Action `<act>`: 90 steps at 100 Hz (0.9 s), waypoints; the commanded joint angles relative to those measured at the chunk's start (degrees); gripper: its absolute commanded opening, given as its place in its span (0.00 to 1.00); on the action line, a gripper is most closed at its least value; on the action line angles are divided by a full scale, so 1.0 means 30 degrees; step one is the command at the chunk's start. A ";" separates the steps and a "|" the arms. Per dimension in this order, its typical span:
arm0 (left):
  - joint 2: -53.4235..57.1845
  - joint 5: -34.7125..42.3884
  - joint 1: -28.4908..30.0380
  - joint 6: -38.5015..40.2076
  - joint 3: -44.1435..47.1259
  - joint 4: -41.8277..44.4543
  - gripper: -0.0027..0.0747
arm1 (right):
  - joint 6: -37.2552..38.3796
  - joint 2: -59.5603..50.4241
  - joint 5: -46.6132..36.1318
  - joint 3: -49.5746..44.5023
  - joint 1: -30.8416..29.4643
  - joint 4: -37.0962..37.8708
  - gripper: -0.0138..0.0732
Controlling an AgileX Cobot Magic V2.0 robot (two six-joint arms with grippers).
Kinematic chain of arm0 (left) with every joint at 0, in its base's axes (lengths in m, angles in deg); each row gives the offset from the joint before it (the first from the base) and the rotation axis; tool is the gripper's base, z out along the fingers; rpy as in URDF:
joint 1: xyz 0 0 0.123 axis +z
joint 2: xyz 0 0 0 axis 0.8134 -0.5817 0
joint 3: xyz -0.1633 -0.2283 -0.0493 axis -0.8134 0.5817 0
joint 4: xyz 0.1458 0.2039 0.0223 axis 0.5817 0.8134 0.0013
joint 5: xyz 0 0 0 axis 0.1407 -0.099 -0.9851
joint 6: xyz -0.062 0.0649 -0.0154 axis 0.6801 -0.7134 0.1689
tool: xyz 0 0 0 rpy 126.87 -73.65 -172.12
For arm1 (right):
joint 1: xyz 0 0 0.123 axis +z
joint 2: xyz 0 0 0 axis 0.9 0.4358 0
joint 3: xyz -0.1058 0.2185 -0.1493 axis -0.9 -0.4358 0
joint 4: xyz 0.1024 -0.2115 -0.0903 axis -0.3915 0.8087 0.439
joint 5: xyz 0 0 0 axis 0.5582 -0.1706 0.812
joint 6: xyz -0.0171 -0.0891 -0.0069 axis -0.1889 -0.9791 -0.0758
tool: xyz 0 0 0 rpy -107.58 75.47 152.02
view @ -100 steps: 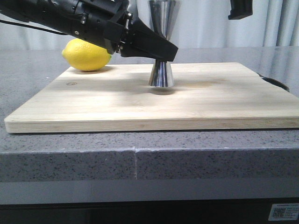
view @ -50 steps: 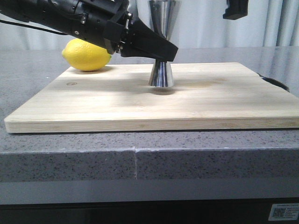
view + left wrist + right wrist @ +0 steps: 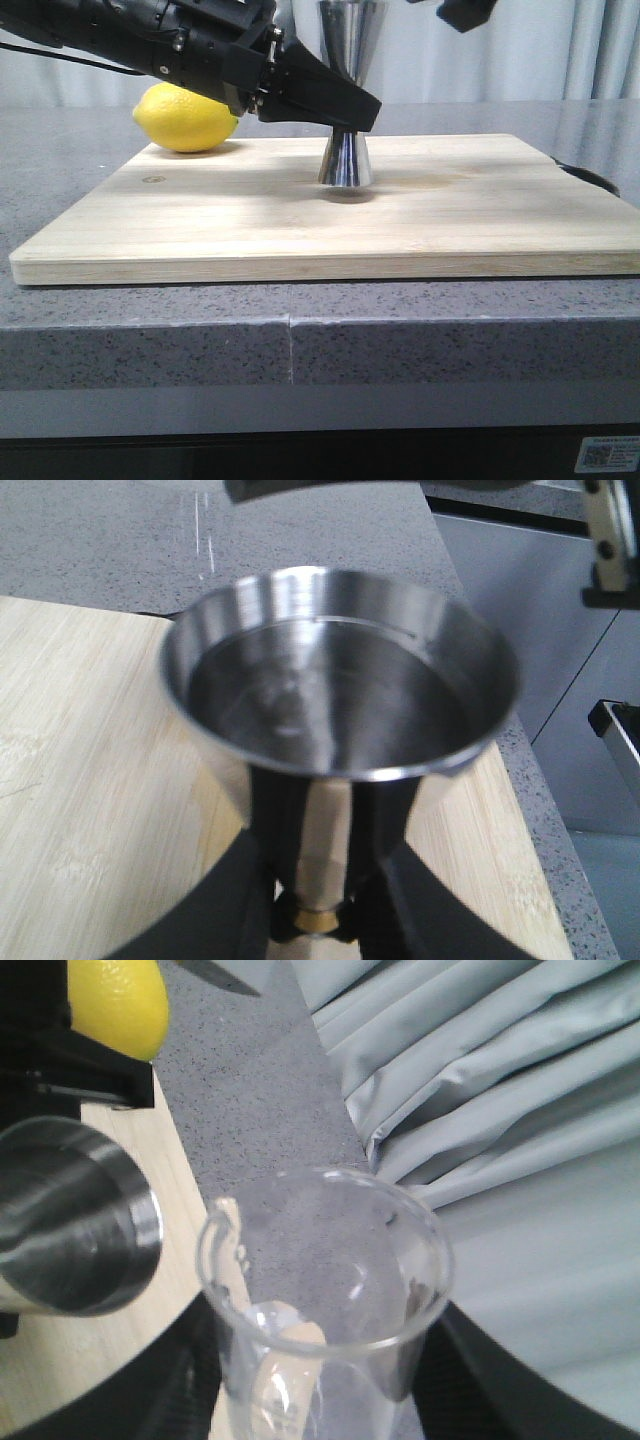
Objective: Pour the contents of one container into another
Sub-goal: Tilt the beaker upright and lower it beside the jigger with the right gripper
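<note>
I see my left gripper [image 3: 345,112] closed on the narrow waist of the jigger [image 3: 346,150], which stands upright on the wooden board [image 3: 300,215], near its middle. In the left wrist view the upper cup of the jigger looks empty. My right gripper [image 3: 465,12] is high at the top of the front view, to the right of the jigger. In the right wrist view its fingers [image 3: 185,1380] clamp the clear beaker [image 3: 325,1290], which is tilted near the jigger rim. A lemon [image 3: 185,117] lies at the far left of the board.
</note>
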 commanded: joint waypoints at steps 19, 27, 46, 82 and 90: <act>0.0950 -0.1761 -0.0219 0.0159 -0.0548 -0.1498 0.02 | -0.0018 -0.0702 -0.0399 0.0681 -0.0005 -0.4947 0.44; 0.0950 -0.1761 -0.0219 0.0159 -0.0548 -0.1498 0.02 | -0.0018 -0.0702 -0.0548 0.0681 -0.0005 -0.6459 0.44; 0.0950 -0.1761 -0.0219 0.0159 -0.0548 -0.1498 0.02 | -0.0018 -0.0702 -0.0315 0.0681 -0.0080 -0.8212 0.44; 0.0950 -0.1761 -0.0219 0.0159 -0.0548 -0.1456 0.02 | -0.0018 -0.0702 -0.1749 0.0681 -0.2770 -1.1337 0.44; 0.0950 -0.1761 -0.0219 0.0159 -0.0548 -0.1402 0.02 | -0.0018 -0.0702 -0.2113 0.0681 -0.3259 -1.1384 0.44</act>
